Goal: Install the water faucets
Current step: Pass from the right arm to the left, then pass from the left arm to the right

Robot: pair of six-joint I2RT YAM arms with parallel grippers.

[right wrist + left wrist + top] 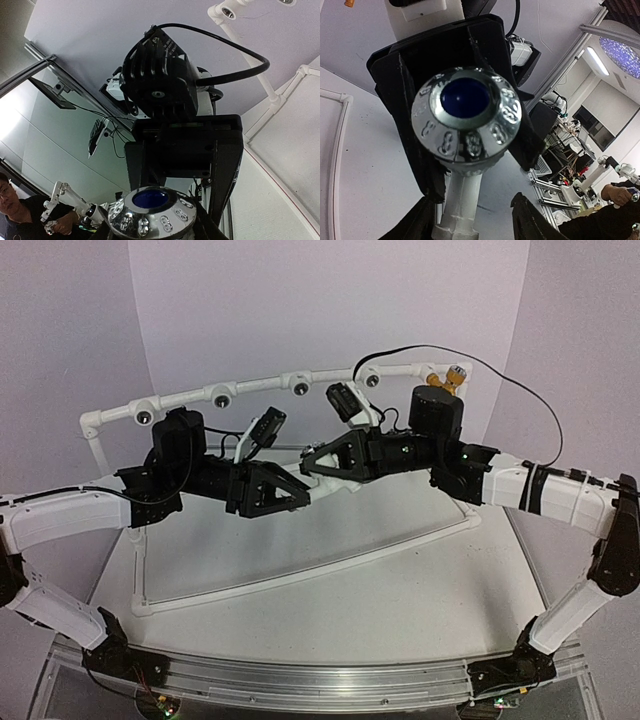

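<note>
The white faucet (318, 482) hangs above the table between my two grippers, which meet tip to tip at mid-table. Its chrome knob with a blue cap (466, 120) fills the left wrist view, and its white stem (462, 195) runs down between the left gripper's (475, 220) fingers; a gap shows beside the right finger (532, 220). My right gripper (155, 231) is shut on the same knob (152, 212), at the bottom of its view. The yellow-orange faucet (445, 377) sits at the right end of the pipe frame.
A white pipe frame (180, 400) with several round dark sockets (220, 395) arcs across the back, and its lower pipe (300, 575) runs over the table in front of the arms. A black cable (520, 390) loops behind the right arm.
</note>
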